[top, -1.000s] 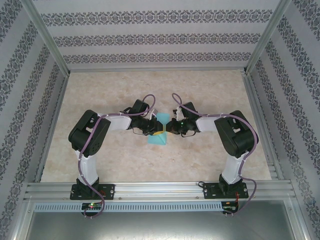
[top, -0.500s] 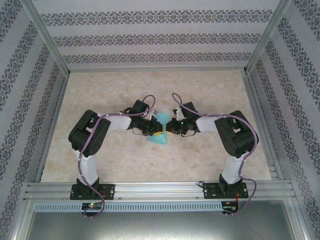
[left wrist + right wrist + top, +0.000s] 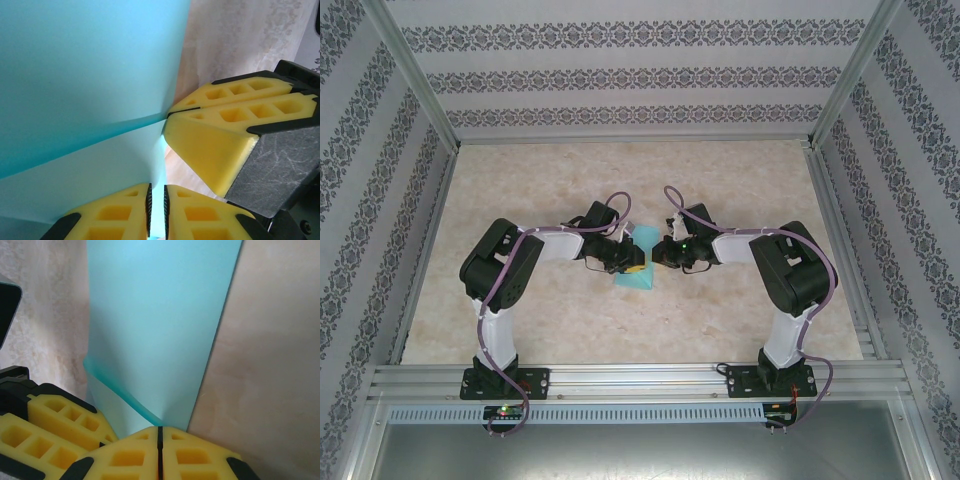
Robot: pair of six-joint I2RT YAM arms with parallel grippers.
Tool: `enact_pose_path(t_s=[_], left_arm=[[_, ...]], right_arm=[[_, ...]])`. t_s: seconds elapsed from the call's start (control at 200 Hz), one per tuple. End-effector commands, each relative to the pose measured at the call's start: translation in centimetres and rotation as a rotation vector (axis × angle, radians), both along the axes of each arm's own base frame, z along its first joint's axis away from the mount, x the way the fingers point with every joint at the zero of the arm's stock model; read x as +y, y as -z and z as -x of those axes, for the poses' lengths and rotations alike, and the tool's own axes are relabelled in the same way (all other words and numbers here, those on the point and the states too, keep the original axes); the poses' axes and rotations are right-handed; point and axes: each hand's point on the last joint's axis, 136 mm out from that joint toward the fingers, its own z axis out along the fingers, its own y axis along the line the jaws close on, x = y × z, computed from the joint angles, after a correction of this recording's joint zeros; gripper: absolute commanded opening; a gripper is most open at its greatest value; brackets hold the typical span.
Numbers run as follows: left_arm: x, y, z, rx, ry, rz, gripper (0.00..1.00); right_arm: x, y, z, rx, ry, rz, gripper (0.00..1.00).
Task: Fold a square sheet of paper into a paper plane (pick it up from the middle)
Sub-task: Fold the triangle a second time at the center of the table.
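The square sheet of paper point(image 3: 638, 280) is turquoise and part-folded, lying on the table between the two arms at the middle. My left gripper point(image 3: 629, 263) is part open at it from the left. In the left wrist view the paper point(image 3: 85, 75) runs down between the pads of the left gripper point(image 3: 157, 207). My right gripper point(image 3: 660, 254) is shut on the sheet from the right. In the right wrist view a bent fold of the paper point(image 3: 160, 325) meets the tips of the right gripper point(image 3: 160, 437). The two grippers almost touch.
The beige marbled table point(image 3: 640, 180) lies inside patterned walls with metal rails point(image 3: 640, 380) along the near edge. The right gripper's yellow fingers point(image 3: 225, 125) crowd the left wrist view, and the left gripper's fingers point(image 3: 55, 430) crowd the right wrist view.
The left gripper has edged slightly right and down with the paper, and the sheet's upper flap has leaned a little left. Both grippers' openings are unchanged.
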Motion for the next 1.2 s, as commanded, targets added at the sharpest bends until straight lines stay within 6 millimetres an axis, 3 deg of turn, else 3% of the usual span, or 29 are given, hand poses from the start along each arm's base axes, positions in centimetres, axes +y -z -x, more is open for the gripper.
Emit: enact_pose_path(t_s=[0.0,0.285,0.709,1.194], left_arm=[[-0.3,0.3,0.2,0.0,0.023,-0.019,0.18],[-1.1,-2.8,-0.3,-0.084,0.029,0.046,0.19],[-0.7,0.1,0.2,-0.011,0.029,-0.024,0.18],[-0.4,1.1,0.6,0.017,0.029,-0.043,0.18]], right_arm=[[-0.4,0.0,0.2,-0.001,0.005,0.013,0.09],[-0.3,0.3,0.3,0.007,0.003,0.024,0.1],[-0.2,0.3,0.5,0.007,-0.003,0.033,0.1],[-0.4,0.8,0.5,0.016,-0.001,0.053,0.1]])
